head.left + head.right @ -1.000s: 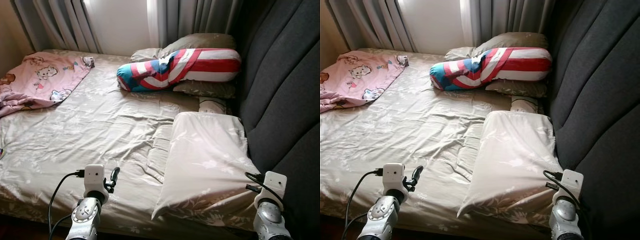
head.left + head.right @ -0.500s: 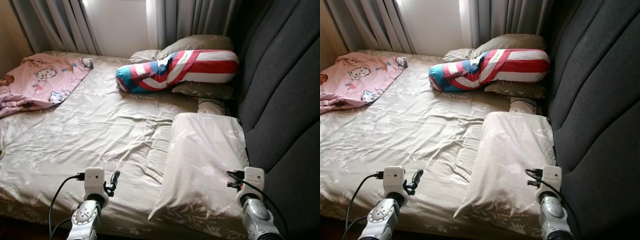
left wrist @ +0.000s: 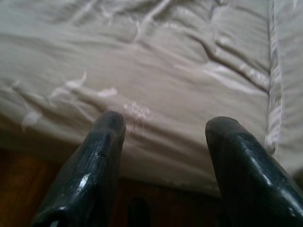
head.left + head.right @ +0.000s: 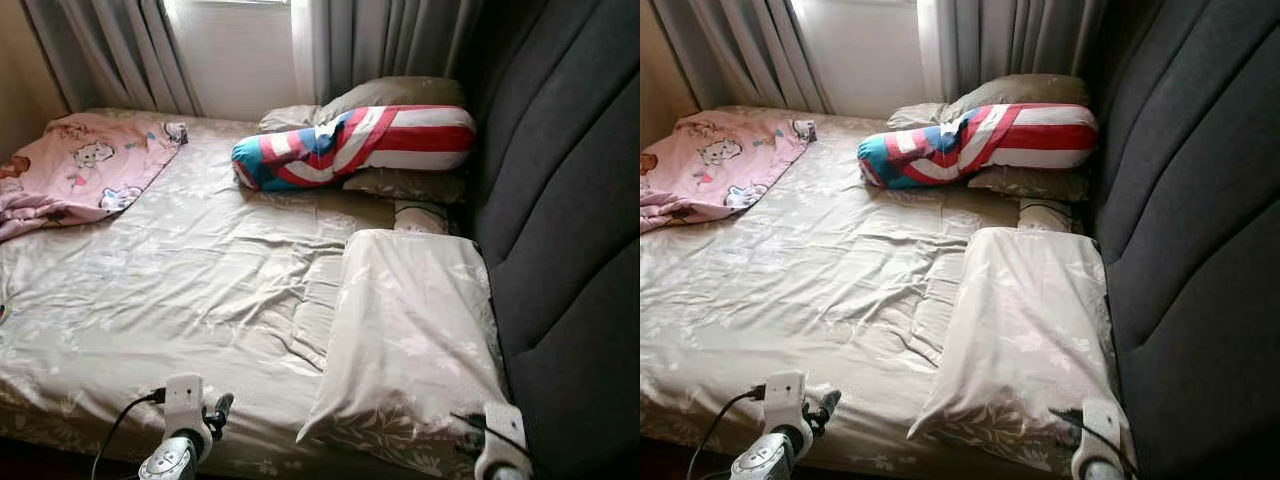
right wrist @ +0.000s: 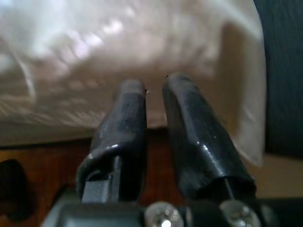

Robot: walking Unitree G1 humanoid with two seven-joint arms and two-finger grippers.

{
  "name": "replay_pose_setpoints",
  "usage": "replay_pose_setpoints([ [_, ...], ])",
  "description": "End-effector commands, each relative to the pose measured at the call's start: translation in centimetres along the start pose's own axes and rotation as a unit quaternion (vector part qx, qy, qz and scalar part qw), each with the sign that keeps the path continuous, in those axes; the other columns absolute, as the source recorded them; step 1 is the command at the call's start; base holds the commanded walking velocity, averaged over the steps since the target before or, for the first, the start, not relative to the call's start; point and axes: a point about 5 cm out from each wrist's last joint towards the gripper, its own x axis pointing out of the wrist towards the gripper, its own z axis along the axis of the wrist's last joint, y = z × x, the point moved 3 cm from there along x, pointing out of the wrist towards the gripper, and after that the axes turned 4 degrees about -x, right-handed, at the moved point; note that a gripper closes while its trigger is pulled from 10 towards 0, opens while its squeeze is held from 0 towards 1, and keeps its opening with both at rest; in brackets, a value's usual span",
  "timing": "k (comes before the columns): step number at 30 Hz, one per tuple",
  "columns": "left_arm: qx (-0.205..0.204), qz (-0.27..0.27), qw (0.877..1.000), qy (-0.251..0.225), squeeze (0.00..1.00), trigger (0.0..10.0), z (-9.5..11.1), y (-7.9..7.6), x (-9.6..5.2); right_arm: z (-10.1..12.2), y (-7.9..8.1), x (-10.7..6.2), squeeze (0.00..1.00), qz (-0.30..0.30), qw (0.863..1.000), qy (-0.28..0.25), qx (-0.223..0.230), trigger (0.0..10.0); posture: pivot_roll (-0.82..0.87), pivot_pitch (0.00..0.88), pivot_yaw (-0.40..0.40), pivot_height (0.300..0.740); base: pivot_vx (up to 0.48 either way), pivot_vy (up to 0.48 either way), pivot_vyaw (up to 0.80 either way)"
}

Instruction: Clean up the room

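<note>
A bed with a wrinkled beige floral sheet (image 4: 180,270) lies before me. A large beige pillow (image 4: 415,320) rests on its right side against the headboard. At the far end a red, white and blue striped bolster (image 4: 350,140) lies across grey-beige pillows (image 4: 400,92). A pink cartoon blanket (image 4: 85,165) is bunched at the far left corner. My left gripper (image 3: 165,125) hovers open over the sheet at the bed's front edge, holding nothing. My right gripper (image 5: 154,85) is partly open and empty, just in front of the large pillow's near edge; its wrist (image 4: 497,445) is low at the right.
A dark grey padded headboard (image 4: 570,200) runs along the right side of the bed. Grey curtains (image 4: 380,40) and a bright window stand behind the far end. A small pale cushion (image 4: 422,215) peeks out between the large pillow and the bolster. Brown floor shows under the bed's front edge.
Both arms have sunk lower in the picture, toward the bed's front edge. The right wrist first swung slightly left, then dropped. The view itself shifted a little; the bedding has not moved.
</note>
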Motion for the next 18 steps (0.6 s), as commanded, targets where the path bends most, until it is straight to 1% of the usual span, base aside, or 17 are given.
replay_pose_setpoints([
  [1,0.02,0.001,0.999,0.029,0.0,10.0,-1.2,0.3,-0.3,-0.5,0.0,-0.1,0.0,-0.006,1.0,0.011,0.015,10.0,0.02,0.0,-0.035,0.74,0.0,0.0,0.0],
  [7,0.026,-0.001,0.999,0.042,0.0,10.0,-1.7,0.2,-0.4,-1.3,0.0,-0.2,0.0,-0.008,1.0,0.024,0.017,10.0,0.01,0.0,-0.028,0.74,0.0,0.0,0.0],
  [11,0.03,0.003,0.998,0.058,0.0,10.0,-2.4,0.3,-0.6,-1.6,0.1,-0.3,0.0,-0.007,0.999,0.031,0.021,10.0,0.01,0.0,-0.027,0.74,0.0,0.0,0.0],
  [12,0.031,0.004,0.998,0.059,0.0,10.0,-2.5,0.4,-0.6,-1.7,0.0,-0.3,0.76,-0.008,0.999,0.032,0.023,10.0,0.01,0.0,-0.027,0.74,0.0,0.0,0.0],
  [13,0.031,0.004,0.998,0.061,0.0,10.0,-2.6,0.4,-0.7,-1.8,0.0,-0.4,1.0,-0.008,0.999,0.033,0.025,10.0,0.01,0.0,-0.027,0.74,0.0,0.0,0.0],
  [18,0.031,0.005,0.997,0.064,0.0,10.0,-2.7,0.4,-0.7,-2.2,-0.1,-0.5,1.0,-0.01,0.999,0.038,0.025,10.0,0.01,0.0,-0.028,0.74,0.0,0.0,0.0],
])
